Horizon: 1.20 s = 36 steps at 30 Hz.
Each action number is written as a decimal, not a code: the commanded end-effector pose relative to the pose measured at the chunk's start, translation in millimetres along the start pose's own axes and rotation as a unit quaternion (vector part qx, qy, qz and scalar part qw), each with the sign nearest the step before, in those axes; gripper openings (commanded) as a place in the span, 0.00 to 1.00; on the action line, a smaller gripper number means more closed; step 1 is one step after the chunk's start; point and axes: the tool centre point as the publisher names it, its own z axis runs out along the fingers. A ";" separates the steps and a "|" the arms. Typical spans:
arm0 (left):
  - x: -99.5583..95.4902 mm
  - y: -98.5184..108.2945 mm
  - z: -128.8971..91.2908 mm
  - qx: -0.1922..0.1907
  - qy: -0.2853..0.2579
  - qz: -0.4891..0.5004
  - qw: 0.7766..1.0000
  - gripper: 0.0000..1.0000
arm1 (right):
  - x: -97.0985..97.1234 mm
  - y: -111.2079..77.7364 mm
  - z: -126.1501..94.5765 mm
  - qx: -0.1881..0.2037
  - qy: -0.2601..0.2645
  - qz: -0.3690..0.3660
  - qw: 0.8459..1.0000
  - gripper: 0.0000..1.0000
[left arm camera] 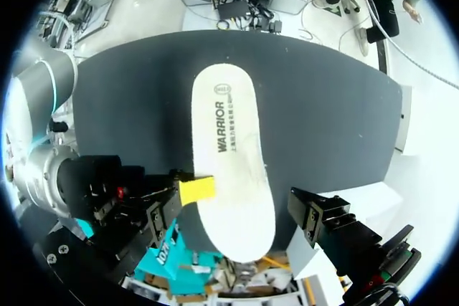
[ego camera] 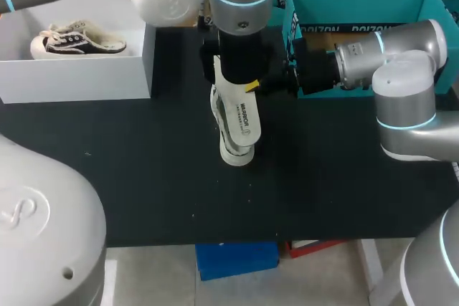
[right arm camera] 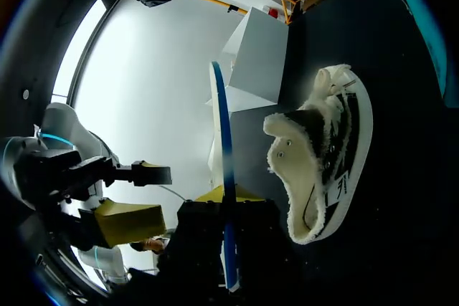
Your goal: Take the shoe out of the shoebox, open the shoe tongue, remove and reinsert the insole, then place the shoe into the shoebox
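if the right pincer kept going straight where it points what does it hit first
Not the insole, which the right pincer already holds edge-on. The white box lies further along that line.

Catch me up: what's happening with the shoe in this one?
The right gripper is shut on the white insole and holds it flat above the table. The fleece-lined shoe rests on the table under it, out of any box. The left gripper hangs open above the insole. A second shoe sits in the white box. Whether the insole is coming out or going back in cannot be told.
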 end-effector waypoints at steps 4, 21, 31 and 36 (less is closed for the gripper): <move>-1.3 32.6 8.6 0.003 0.002 -0.001 1.000 1.00 | -0.6 0.0 1.7 -0.001 0.000 0.000 1.000 0.00; 7.3 86.8 21.3 0.013 0.001 -0.038 0.999 1.00 | -0.6 0.0 1.7 -0.001 0.000 0.000 1.000 0.00; 9.6 110.4 32.4 0.026 -0.001 -0.050 0.998 1.00 | -0.6 0.0 1.7 -0.001 0.000 0.000 1.000 0.00; 10.9 111.6 32.3 0.026 -0.010 -0.052 0.998 1.00 | -0.6 0.0 1.7 -0.001 0.000 0.000 1.000 0.00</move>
